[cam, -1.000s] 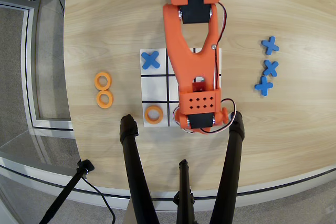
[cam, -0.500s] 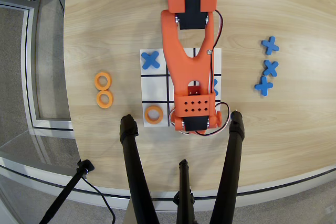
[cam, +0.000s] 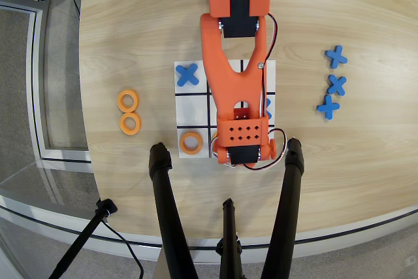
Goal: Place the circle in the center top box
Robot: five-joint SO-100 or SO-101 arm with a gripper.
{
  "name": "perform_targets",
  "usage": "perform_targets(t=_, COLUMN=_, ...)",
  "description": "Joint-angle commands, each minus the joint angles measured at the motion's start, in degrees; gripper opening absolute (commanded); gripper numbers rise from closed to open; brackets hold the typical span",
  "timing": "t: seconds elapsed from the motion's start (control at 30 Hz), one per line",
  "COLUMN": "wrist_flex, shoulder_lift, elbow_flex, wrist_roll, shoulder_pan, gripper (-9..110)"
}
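An orange ring [cam: 191, 142] lies in the grid's corner cell nearest the tripod, at the lower left in the overhead view. Two more orange rings [cam: 128, 100] [cam: 130, 123] lie on the wood left of the grid. The orange arm reaches down over the grid, and its gripper [cam: 243, 153] hangs over the middle cell [cam: 212, 144] of the row nearest the tripod. Only a sliver of that cell shows. The fingers point down under the wrist block, so I cannot see them or anything they hold.
A blue cross [cam: 187, 74] sits in the grid's far left cell, and another [cam: 267, 106] peeks out from under the arm in the right middle cell. Three blue crosses [cam: 336, 56] [cam: 336, 84] [cam: 328, 106] lie right of the grid. Black tripod legs [cam: 163, 187] [cam: 290, 181] stand at the near edge.
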Motion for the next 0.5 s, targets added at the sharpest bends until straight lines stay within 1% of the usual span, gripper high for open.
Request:
perform_targets(t=0.0, wrist_flex=0.00, shoulder_lift=0.09, elbow_flex=-2.64, wrist_roll=0.09, shoulder_pan=-0.18, gripper=3)
perform_targets(t=0.2, wrist_flex=0.09, shoulder_lift=0.09, elbow_flex=-2.72, wrist_roll=0.00, shoulder_pan=-0.26, gripper=5)
perform_targets(t=0.33, wrist_flex=0.09, shoulder_lift=0.53, elbow_flex=-2.90, wrist_roll=-0.26, shoulder_pan=0.09, gripper=13)
perform_targets(t=0.47, wrist_flex=0.88, shoulder_lift=0.62, elbow_flex=-5.01, wrist_roll=0.09, shoulder_pan=0.09, gripper=13)
